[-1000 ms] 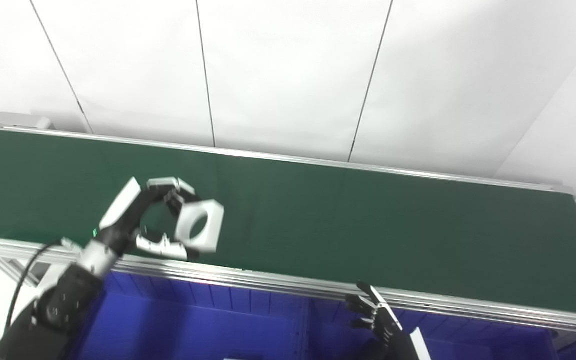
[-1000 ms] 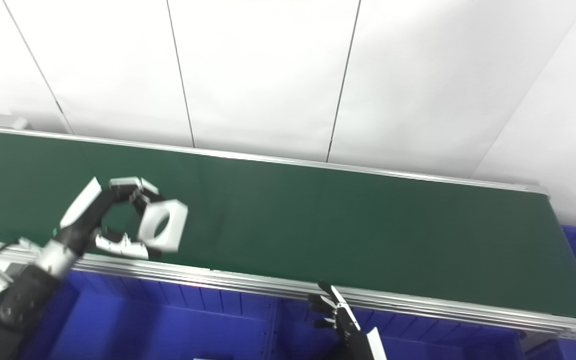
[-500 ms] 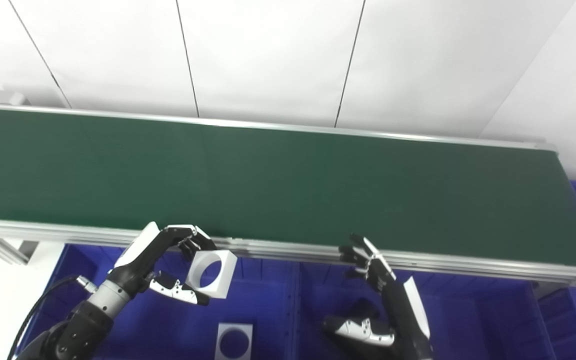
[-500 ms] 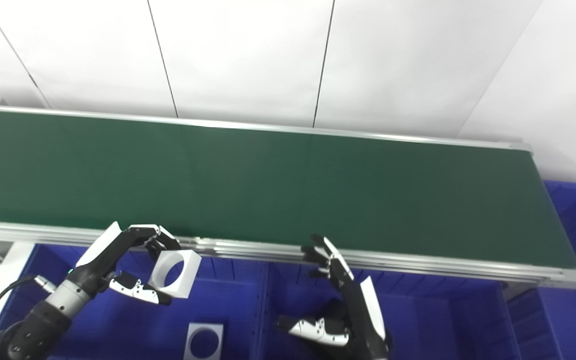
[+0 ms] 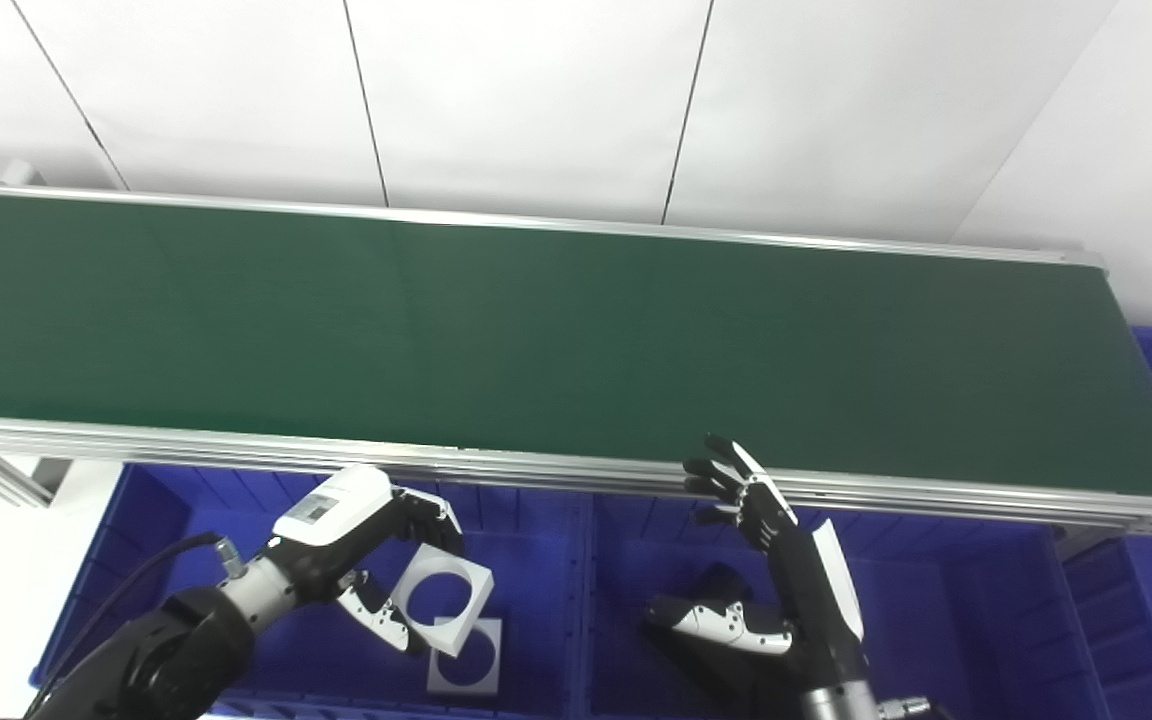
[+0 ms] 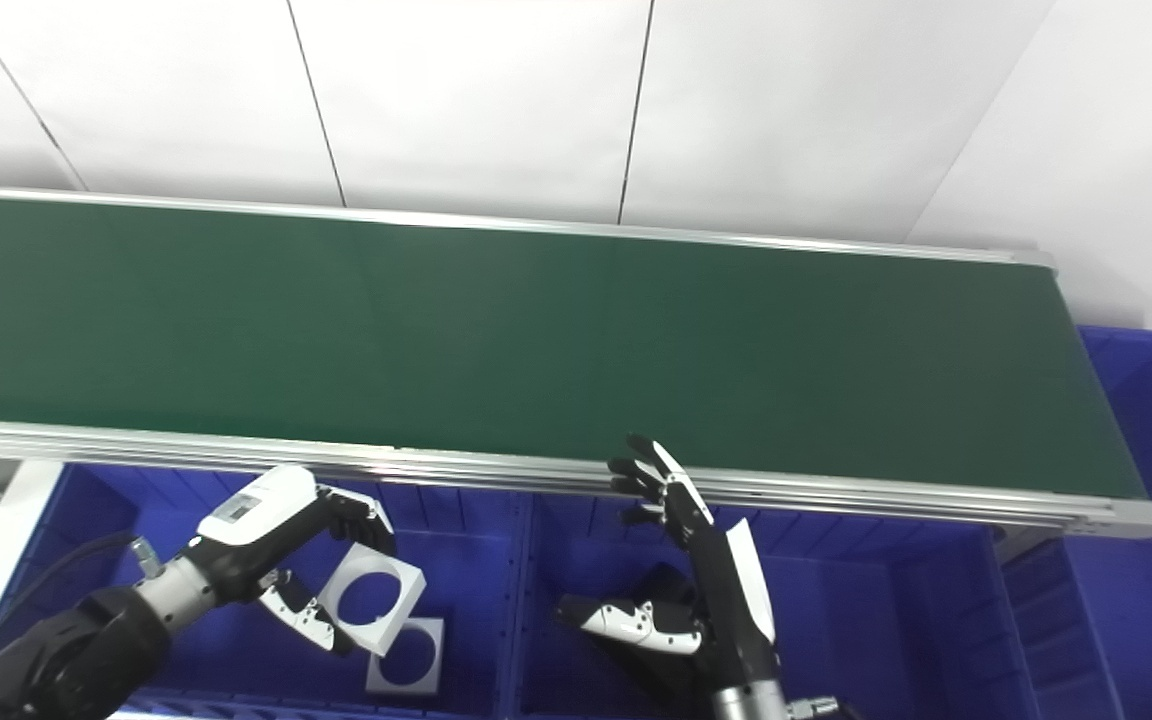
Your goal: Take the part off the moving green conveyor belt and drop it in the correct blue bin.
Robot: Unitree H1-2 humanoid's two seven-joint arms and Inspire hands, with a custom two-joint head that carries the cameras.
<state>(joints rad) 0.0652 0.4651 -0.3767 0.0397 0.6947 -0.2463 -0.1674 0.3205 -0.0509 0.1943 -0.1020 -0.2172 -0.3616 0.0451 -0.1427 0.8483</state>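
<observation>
Left eye view: the left hand (image 5: 366, 560) has come down off the green conveyor belt (image 5: 536, 340) into the left blue bin (image 5: 166, 500), fingers pinched on the white square part with a round hole (image 5: 441, 598). It hangs tilted, just above an identical part (image 5: 466, 665) lying in the bin.

Right eye view: the right hand (image 6: 681, 590) holds nothing, fingers spread, over the middle bin (image 6: 866, 600). Release looks imminent.

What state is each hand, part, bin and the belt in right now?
left hand: shut on held part
held part: tilted, above left bin
second part: lying flat in left bin
left bin: holds second part
right hand: open, empty
conveyor belt: bare
</observation>
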